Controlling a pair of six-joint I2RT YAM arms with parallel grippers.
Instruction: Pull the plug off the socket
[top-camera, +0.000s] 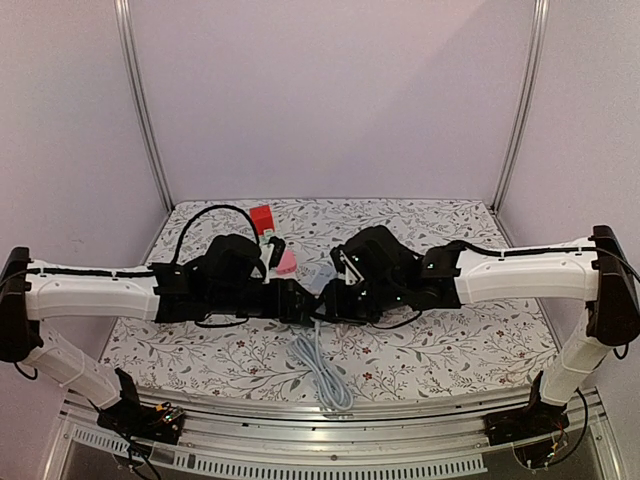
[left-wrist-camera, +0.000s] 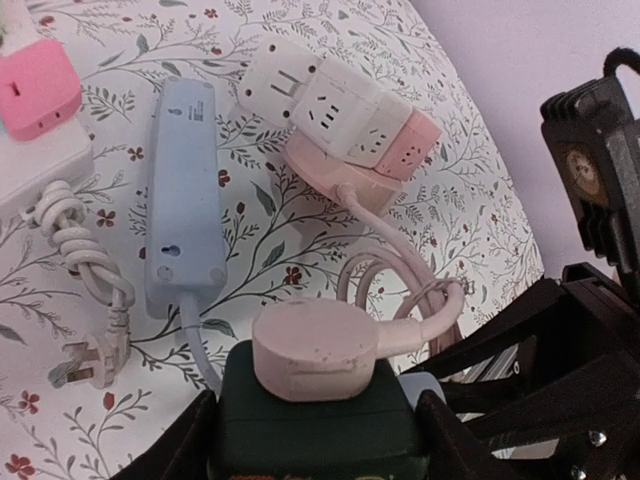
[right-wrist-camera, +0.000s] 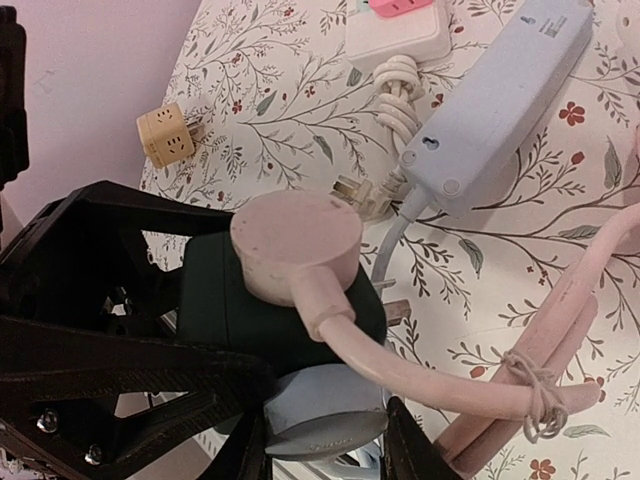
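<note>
A dark green socket cube sits between my left gripper's fingers, which are shut on it. A round pink plug is seated in its top face. In the right wrist view my right gripper is shut on a blue-grey plug, which sits flush against the side of the green socket, below the pink plug. In the top view both grippers meet above the table's middle, left and right.
A light blue power strip lies on the floral cloth; its grey cable loops toward the near edge. Nearby lie a white strip with a pink adapter, a white-and-pink adapter cluster, a beige cube adapter and a tied pink cable bundle.
</note>
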